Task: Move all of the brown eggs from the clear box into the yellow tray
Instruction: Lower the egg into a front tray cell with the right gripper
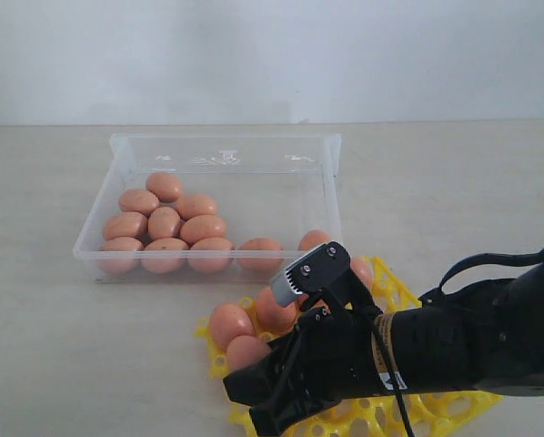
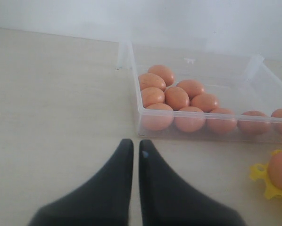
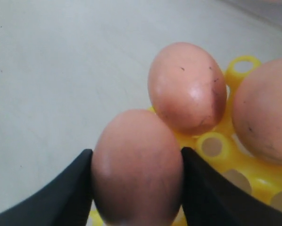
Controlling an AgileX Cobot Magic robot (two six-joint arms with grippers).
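Several brown eggs (image 1: 167, 223) lie clustered at the left and front of the clear box (image 1: 332, 177). A few more eggs (image 1: 229, 323) sit in the back-row cups of the yellow tray (image 1: 396, 288), in front of the box. My right gripper (image 1: 251, 369) is at the tray's left corner, shut on one brown egg (image 3: 137, 162) held between both black fingers (image 3: 68, 190), just over the yellow tray (image 3: 217, 147) and beside a seated egg (image 3: 187, 87). My left gripper (image 2: 134, 147) is shut and holds nothing, hovering over the table short of the clear box (image 2: 137, 101). It does not show in the exterior view.
The beige tabletop (image 1: 45, 319) surrounds box and tray, with a white wall behind. The right arm's black body (image 1: 454, 346) lies over much of the tray's right side. In the left wrist view, one tray corner (image 2: 261, 172) with an egg (image 2: 281, 168) shows at the edge.
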